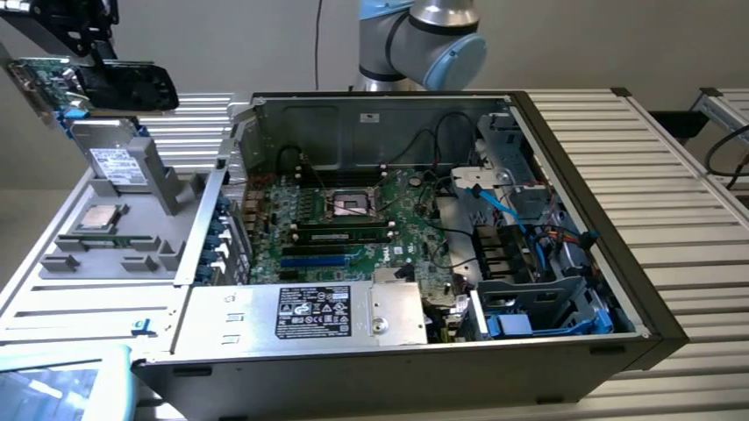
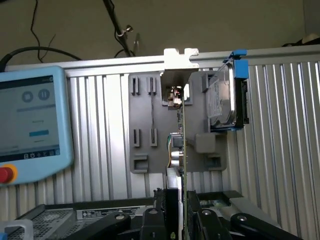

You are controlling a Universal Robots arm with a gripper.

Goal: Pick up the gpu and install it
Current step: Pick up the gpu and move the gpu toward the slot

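Ribbed metal surface [image 1: 667,175] before a plain grey wall [image 1: 234,44], bearing an open computer case [image 1: 387,386]; the hand [image 1: 100,54] pinches the gpu [image 1: 129,88] aloft above a grey tray [image 1: 111,254].

You'll see the hard drive [image 1: 115,163] upright in the grey holder [image 1: 174,195] just below the gripper [image 1: 103,61], a processor [image 1: 96,217] lying there too, and the open computer case [image 1: 351,132] well apart.
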